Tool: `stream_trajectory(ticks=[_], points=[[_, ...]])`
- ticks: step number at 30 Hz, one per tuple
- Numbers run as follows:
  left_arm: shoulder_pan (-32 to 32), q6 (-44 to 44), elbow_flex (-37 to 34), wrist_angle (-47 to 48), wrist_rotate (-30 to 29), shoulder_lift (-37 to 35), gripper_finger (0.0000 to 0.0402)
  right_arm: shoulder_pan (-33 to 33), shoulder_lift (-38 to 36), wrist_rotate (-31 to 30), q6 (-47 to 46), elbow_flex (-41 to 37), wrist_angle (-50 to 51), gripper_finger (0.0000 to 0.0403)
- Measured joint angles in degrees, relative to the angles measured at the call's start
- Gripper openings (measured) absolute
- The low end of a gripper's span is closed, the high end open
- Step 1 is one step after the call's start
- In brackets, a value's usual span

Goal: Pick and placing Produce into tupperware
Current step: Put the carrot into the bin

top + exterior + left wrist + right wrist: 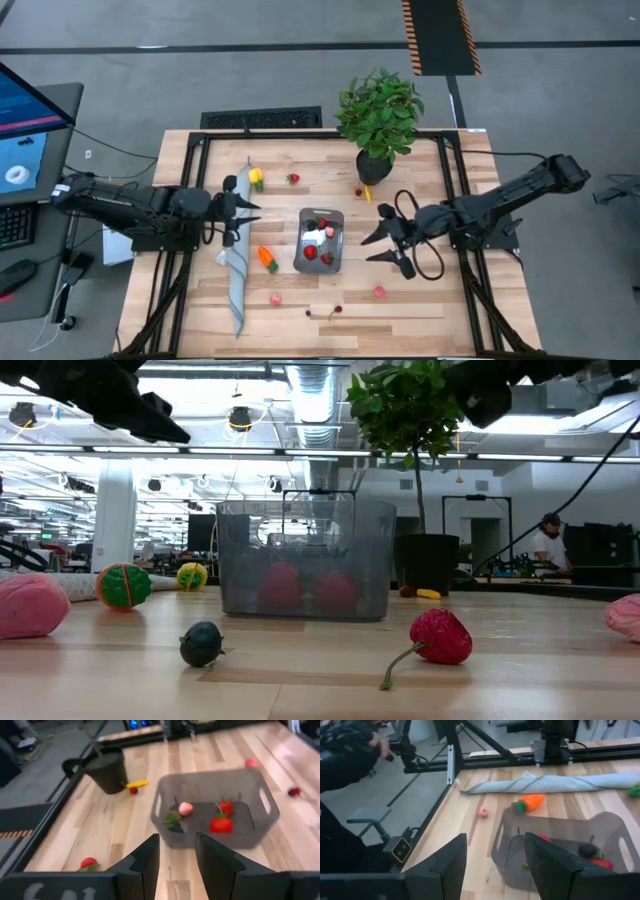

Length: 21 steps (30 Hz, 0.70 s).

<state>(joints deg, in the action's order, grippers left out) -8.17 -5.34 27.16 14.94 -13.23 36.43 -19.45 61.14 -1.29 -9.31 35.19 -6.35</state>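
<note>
I see bright, even light on the table (200,300), with soft shadows. In the low view, ceiling lamps (240,420) glow at about 11 o'clock. Both wrist views look blurry. The near pink piece (30,605) is fuzzy.

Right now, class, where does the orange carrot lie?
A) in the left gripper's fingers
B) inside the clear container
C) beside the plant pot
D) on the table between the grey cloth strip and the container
D: the orange carrot lies on the wood, between the grey cloth strip and the container, with neither gripper touching it.
</note>
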Motion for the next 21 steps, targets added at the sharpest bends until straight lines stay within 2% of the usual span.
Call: stream_trajectory(ticks=[4, 9, 16, 21], points=[[-1.13, 0.76, 2.81, -0.99, 0.91, 4.03, 0.0114, -0.93, -1.25, -2.79, -1.24, -1.51, -0.09, 0.0219], [-1.1, 2.16, 4.66, -7.29, 1.32, 7.07, 0.0112, -1.57, -1.4, -3.48, -1.34, -1.69, -0.61, 0.0219], [-0.89, -1.67, 5.31, -3.87, -2.48, 9.27, 0.0112, -1.54, -1.38, -3.48, -1.34, -1.69, -0.61, 0.022], [-0.89, -3.51, 5.31, 0.52, -0.77, 11.15, 0.0112, -1.54, -1.38, -3.48, -1.34, -1.69, -0.51, 0.022]])
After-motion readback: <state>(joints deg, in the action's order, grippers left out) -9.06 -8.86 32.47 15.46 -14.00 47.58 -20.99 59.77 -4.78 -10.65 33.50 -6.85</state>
